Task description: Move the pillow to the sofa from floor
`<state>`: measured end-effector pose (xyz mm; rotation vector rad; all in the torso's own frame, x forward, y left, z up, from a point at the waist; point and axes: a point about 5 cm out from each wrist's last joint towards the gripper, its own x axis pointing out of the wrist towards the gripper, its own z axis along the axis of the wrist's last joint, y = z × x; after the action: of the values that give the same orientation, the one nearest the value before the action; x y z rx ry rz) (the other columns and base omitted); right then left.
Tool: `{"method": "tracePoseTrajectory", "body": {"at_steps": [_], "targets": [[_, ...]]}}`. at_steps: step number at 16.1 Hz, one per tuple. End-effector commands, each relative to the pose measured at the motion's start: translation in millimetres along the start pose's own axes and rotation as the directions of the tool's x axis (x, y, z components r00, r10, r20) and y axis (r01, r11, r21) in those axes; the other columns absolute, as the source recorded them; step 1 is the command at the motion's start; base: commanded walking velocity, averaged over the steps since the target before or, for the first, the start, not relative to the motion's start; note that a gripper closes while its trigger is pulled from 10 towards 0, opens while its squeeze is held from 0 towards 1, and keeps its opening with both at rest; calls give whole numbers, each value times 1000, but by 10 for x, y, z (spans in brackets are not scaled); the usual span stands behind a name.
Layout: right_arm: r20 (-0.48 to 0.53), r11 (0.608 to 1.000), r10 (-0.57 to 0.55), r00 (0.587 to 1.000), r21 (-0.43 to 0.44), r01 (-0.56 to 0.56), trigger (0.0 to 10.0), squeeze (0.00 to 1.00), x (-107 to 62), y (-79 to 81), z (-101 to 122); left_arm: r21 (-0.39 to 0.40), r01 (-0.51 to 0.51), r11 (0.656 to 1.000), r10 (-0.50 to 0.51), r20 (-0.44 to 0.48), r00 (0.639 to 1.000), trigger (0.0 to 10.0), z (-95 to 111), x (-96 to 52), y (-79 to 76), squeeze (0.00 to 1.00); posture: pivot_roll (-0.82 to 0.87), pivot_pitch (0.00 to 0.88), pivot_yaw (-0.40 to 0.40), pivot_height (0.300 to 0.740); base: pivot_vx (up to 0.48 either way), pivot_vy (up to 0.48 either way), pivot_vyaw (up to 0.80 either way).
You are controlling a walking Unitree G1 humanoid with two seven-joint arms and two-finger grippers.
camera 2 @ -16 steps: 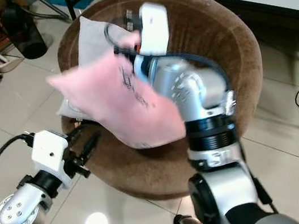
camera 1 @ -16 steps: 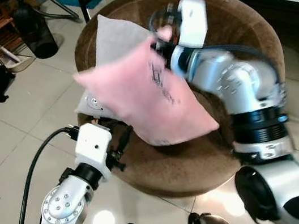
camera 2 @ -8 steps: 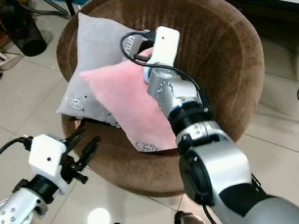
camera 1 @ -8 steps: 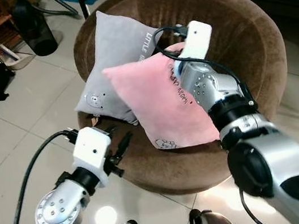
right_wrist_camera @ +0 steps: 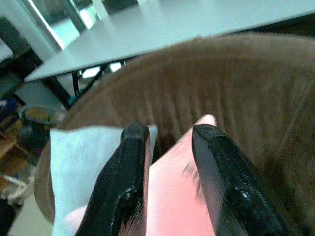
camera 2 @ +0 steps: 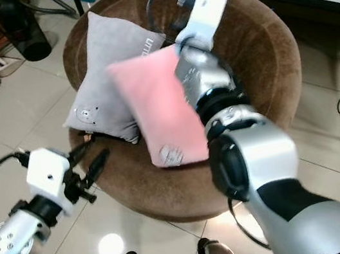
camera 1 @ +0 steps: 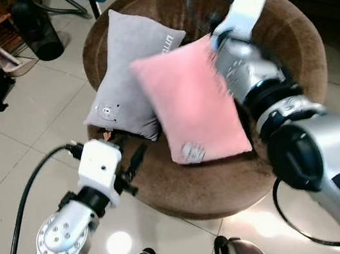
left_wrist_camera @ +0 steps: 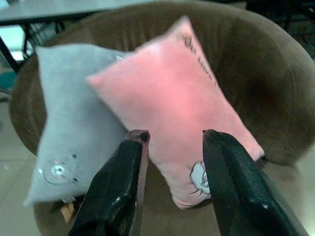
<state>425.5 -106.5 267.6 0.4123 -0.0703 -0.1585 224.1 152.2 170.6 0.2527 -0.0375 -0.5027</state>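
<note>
1. Nearest us, at about 7 o'clock in the head views, our left gripper hovers just off the front rim of the round brown sofa. Its fingers are parted around nothing, and it sits about where it did a second ago.
2. Past it, the pink pillow now rests tilted on the sofa seat. A second ago it hung tilted in the air, and half a second ago it was just settling.
3. The pink pillow overlaps the grey pillow, which leans at its 10 o'clock against the sofa back.
4. Farthest, at 1 o'clock, our right gripper has moved clear of the pink pillow's far corner. In the right wrist view its fingers stand apart, gripping nothing, above that corner.
</note>
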Motion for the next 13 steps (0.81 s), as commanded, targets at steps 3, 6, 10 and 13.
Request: {"method": "tracePoseTrajectory", "body": {"at_steps": [3, 6, 10, 13], "targets": [[91, 983, 128, 988, -142, -114, 10000, 0, 1, 34, 94, 13, -92, 996, 92, -6, 996, 10000, -68, 35, 47, 0, 111, 165, -34, 740, 0, 0, 0], [-23, 934, 255, 967, -252, -252, 10000, 0, -160, -278, -418, -19, -169, 985, 168, -43, 985, 10000, -227, 110, 19, 0, 60, 113, -25, 740, 0, 0, 0], [-155, 917, 109, 982, -365, -160, 10000, 0, -548, -1116, -1195, -48, -185, 981, 183, -42, 982, 10000, -322, 223, -5, 0, -9, 73, 8, 740, 0, 0, -345], [-197, 866, 2, 980, -490, -100, 10000, 0, -1470, -1422, -1040, -38, -139, 990, 135, -96, 986, 10000, -439, 302, -98, 0, -35, 64, 22, 740, 0, 0, -725]]}}
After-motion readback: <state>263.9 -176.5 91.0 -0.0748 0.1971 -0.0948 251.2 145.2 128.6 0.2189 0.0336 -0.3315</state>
